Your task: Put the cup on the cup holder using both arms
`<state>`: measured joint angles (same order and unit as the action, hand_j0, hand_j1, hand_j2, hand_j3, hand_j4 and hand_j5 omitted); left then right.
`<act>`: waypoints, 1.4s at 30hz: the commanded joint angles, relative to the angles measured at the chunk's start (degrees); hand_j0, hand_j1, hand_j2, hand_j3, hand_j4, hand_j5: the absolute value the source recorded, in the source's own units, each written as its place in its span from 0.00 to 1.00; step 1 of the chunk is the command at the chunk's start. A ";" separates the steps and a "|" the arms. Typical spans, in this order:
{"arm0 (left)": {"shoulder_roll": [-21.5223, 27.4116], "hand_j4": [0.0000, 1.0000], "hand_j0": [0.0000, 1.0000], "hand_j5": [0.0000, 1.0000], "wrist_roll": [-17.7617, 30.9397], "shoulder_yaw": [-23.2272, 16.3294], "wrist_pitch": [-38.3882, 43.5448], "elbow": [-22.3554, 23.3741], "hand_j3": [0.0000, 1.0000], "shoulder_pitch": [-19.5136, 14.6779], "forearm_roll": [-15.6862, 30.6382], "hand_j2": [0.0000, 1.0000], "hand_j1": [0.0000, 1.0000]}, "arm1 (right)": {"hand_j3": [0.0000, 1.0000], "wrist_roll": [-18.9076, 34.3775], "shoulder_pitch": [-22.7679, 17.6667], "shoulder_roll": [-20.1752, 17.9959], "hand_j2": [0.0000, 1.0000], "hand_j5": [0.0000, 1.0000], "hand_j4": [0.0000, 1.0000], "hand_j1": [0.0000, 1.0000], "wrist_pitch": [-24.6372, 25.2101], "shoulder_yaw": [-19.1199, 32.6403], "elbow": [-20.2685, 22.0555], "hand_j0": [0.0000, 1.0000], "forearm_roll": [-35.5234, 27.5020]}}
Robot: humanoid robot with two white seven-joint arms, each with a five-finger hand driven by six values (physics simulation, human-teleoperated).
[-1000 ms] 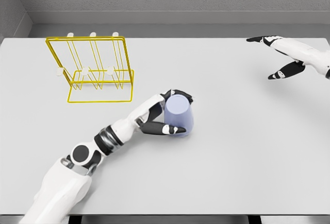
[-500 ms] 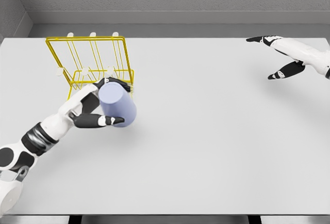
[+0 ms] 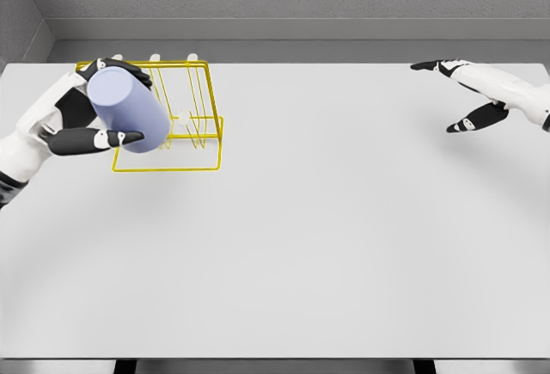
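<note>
Tilted lavender cup [image 3: 129, 113] before yellow holder [image 3: 193, 125]

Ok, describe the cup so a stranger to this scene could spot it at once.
Start at the white table and go to its far left corner, where a yellow wire cup holder stands. In front of the rack's left half, the left robot hand grips the cup. It is a plain lavender cylinder, tilted, the only solid pastel thing among thin yellow wires.

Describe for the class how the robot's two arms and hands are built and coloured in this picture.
Both arms have smooth white shell segments. The left hand has a white back, a black palm and black fingers with small white bands near the tips. The right hand matches: white forearm casing, slim black fingers. No cables, labels or sleeves are visible.
</note>
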<state>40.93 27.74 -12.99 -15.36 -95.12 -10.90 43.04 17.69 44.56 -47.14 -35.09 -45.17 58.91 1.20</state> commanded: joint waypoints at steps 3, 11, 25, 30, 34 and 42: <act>0.12 0.56 0.56 0.56 0.03 0.16 0.59 0.73 0.56 -0.35 0.65 0.56 0.56 | 1.00 -0.03 0.09 0.03 1.00 1.00 1.00 1.00 0.09 0.08 -0.02 1.00 -0.41; -0.67 0.56 0.56 0.56 0.12 -0.54 0.86 7.85 0.56 -6.15 1.44 0.56 0.56 | 1.00 -0.03 0.09 -0.05 1.00 1.00 1.00 1.00 0.09 0.08 -0.29 1.00 -0.41; -4.71 0.66 0.66 0.66 0.30 -3.53 1.47 11.10 0.66 -7.47 -1.11 0.66 0.66 | 1.00 -0.03 0.18 -0.05 1.00 1.00 1.00 1.00 0.09 0.08 -0.29 1.00 -0.41; -4.19 1.00 1.00 1.00 0.47 -3.18 1.30 11.10 1.00 -7.38 -0.94 1.00 1.00 | 1.00 -0.03 0.18 0.03 1.00 1.00 1.00 1.00 0.09 0.08 -0.29 1.00 -0.41; -4.19 1.00 1.00 1.00 1.09 -3.09 1.03 10.66 1.00 -7.21 -0.76 1.00 1.00 | 1.00 -0.03 0.18 0.03 1.00 1.00 1.00 1.00 0.09 0.08 -0.29 1.00 -0.41; -0.76 1.00 1.00 1.00 7.26 -2.13 0.51 4.34 1.00 -6.33 0.03 1.00 1.00 | 1.00 0.06 0.26 0.74 1.00 1.00 1.00 1.00 0.09 -0.01 -0.29 1.00 -0.32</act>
<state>38.49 33.43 -15.56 -14.80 -87.98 -16.61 42.44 17.71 44.82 -46.47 -35.09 -45.25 58.60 1.27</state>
